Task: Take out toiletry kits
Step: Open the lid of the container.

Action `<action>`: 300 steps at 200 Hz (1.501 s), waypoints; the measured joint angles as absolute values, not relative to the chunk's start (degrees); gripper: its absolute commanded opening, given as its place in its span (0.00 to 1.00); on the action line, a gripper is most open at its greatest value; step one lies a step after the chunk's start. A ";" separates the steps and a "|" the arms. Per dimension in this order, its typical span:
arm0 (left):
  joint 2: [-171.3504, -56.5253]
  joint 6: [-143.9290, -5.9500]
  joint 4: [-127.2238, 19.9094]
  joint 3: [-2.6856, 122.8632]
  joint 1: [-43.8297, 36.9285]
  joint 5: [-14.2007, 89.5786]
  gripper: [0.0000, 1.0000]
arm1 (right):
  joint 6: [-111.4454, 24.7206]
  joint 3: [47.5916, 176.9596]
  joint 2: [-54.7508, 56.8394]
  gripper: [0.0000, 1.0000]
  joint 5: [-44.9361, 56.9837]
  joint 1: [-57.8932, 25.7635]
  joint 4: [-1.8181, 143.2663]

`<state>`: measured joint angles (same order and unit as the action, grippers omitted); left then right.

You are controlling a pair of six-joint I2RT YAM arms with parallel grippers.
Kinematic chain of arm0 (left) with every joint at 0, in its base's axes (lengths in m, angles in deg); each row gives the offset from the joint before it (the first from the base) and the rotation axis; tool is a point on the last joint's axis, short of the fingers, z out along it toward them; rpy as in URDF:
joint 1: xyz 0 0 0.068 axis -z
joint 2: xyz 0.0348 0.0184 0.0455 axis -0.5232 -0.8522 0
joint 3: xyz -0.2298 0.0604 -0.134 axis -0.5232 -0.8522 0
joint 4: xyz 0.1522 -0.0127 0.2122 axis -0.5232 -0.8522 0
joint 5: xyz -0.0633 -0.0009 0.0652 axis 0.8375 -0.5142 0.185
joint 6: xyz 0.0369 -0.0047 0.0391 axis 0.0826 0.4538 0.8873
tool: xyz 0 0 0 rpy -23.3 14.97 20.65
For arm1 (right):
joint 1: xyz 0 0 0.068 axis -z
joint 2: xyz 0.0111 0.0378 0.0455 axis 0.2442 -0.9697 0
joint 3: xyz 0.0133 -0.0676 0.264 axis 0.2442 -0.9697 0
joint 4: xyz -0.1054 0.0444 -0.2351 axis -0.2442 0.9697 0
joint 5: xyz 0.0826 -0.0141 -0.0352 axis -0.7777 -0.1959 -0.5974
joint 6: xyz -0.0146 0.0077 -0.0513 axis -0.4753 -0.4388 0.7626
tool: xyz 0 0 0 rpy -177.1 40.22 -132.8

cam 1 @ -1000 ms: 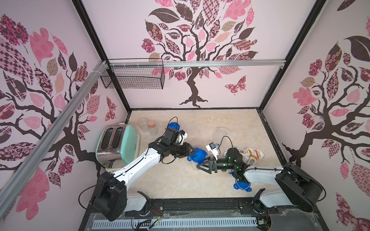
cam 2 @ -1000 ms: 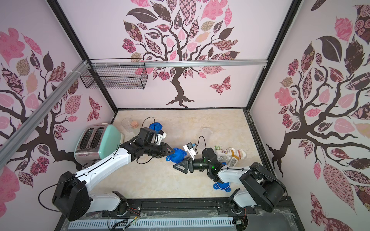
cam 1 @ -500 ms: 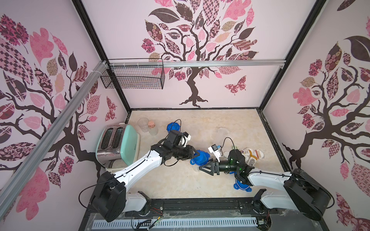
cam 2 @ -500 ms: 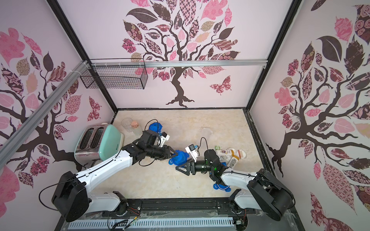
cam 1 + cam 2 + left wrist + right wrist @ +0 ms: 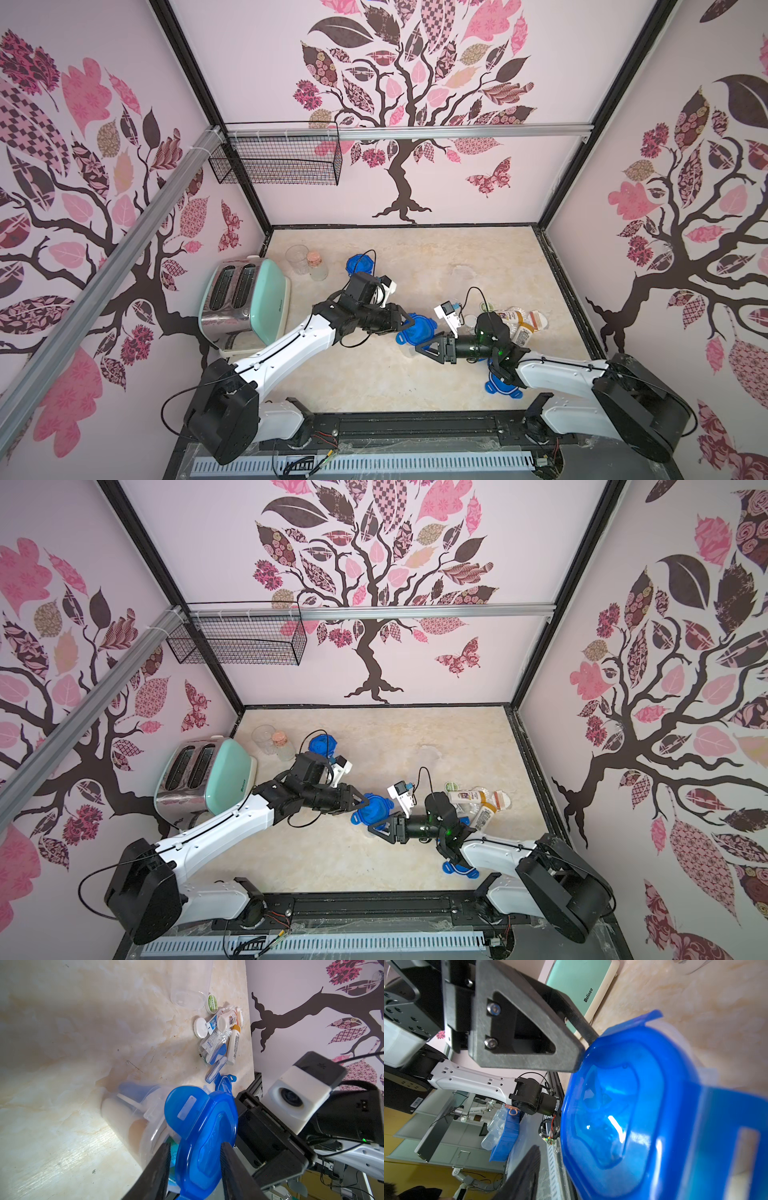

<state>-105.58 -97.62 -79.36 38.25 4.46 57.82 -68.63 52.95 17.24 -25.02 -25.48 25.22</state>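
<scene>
A clear canister with a blue clip lid (image 5: pixel 415 330) (image 5: pixel 372 810) stands mid-table, and both grippers meet at it. Through its wall (image 5: pixel 128 1113) I see a white bottle and a blue toothbrush. My left gripper (image 5: pixel 409 323) (image 5: pixel 195 1147) is shut across the canister's top, one jaw on each side of the lid (image 5: pixel 203 1126). From the opposite side my right gripper (image 5: pixel 420 347) (image 5: pixel 372 829) reaches the lid (image 5: pixel 623 1115). Its one visible finger (image 5: pixel 527 1172) stands a little off the lid's edge; the other is hidden. Loose toiletry kits (image 5: pixel 519 324) (image 5: pixel 220 1032) lie in a pile by the right wall.
A mint toaster (image 5: pixel 245 299) stands at the left. Behind it are a clear cup (image 5: pixel 297 257), a cork-stoppered jar (image 5: pixel 316 266) and another blue-lidded canister (image 5: pixel 359 264). A loose blue lid (image 5: pixel 500 384) lies under the right arm. An empty clear canister (image 5: pixel 189 987) lies near the pile.
The left gripper has carried the canister slightly right and toward the front. The right gripper's jaws have narrowed around the lid.
</scene>
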 measured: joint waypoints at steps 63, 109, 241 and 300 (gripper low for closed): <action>-105.53 -98.25 -78.11 37.64 4.48 57.84 0.44 | -68.65 52.93 17.29 0.40 -25.07 -25.48 26.53; -105.53 -98.25 -77.59 37.48 4.50 57.84 0.44 | -68.43 52.93 17.29 0.32 -25.46 -25.48 27.34; -104.86 -98.30 -77.98 37.48 4.50 57.51 0.47 | -67.50 52.52 18.23 0.10 -27.82 -25.50 27.58; -100.90 -98.30 -81.41 37.51 4.61 54.96 0.51 | -65.94 52.39 23.04 0.06 -26.29 -25.50 31.80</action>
<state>-100.90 -98.30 -81.41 37.51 4.61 54.96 -65.94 52.39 23.04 -26.29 -25.50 31.80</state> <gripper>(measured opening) 0.504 0.112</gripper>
